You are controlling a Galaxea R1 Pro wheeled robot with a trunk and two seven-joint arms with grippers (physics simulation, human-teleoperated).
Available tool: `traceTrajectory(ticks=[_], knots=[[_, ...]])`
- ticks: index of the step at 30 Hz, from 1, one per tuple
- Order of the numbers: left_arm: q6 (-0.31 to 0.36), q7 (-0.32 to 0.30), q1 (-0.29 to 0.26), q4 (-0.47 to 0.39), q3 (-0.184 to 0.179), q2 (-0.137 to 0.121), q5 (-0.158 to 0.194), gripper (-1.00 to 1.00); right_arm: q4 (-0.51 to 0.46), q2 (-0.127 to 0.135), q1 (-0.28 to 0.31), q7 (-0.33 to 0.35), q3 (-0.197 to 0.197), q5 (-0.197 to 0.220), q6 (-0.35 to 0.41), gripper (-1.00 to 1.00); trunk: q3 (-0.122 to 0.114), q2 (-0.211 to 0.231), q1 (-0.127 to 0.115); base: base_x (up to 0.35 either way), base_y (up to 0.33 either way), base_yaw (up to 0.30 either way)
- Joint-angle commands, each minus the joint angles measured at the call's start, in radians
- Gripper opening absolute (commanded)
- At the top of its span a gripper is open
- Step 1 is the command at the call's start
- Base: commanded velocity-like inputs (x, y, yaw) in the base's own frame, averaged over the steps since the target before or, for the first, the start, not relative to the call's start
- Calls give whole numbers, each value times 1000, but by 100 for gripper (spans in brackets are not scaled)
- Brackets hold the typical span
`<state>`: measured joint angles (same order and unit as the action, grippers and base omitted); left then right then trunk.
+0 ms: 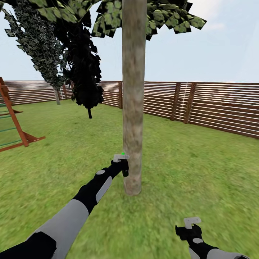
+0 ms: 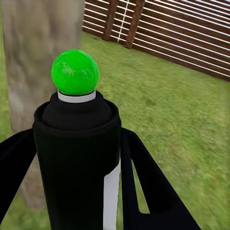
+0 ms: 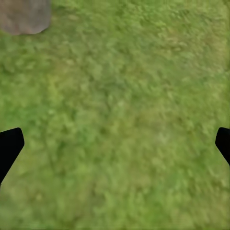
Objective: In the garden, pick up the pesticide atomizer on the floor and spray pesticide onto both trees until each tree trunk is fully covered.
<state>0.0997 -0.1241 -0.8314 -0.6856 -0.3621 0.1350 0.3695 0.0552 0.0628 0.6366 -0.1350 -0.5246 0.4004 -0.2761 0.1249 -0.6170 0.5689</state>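
A thick grey-brown tree trunk (image 1: 133, 108) rises from the lawn just ahead, its leafy canopy at the top of the head view. My left gripper (image 1: 122, 164) is stretched out right beside it, shut on the pesticide atomizer (image 1: 125, 168). In the left wrist view the atomizer (image 2: 76, 153) is a black bottle with a green ball on top, held between the black fingers (image 2: 153, 191), and the trunk (image 2: 38, 48) stands close behind it. My right gripper (image 1: 189, 230) hangs low over the grass, open and empty, with its fingertips (image 3: 9, 143) far apart.
A brown slatted fence (image 1: 216, 104) rings the lawn. A wooden play tower (image 1: 14, 122) stands at the left. A dark narrow tree (image 1: 84, 72) and a farther tree with a pale trunk (image 1: 57, 95) stand near the back fence. The trunk's base (image 3: 24, 17) is near the left gripper.
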Motion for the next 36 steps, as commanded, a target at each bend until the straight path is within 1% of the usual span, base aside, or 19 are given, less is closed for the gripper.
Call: traceTrajectory(ticks=[1, 36], knots=[[0, 0, 0, 0, 0, 0, 0, -100, 0, 0, 0, 0, 0, 0, 0, 100, 0, 0, 0, 135, 0, 0], [0, -1, 0, 1, -1, 2, 0, -100, 0, 0, 0, 0, 0, 0, 0, 100, 0, 0, 0, 142, 0, 0]])
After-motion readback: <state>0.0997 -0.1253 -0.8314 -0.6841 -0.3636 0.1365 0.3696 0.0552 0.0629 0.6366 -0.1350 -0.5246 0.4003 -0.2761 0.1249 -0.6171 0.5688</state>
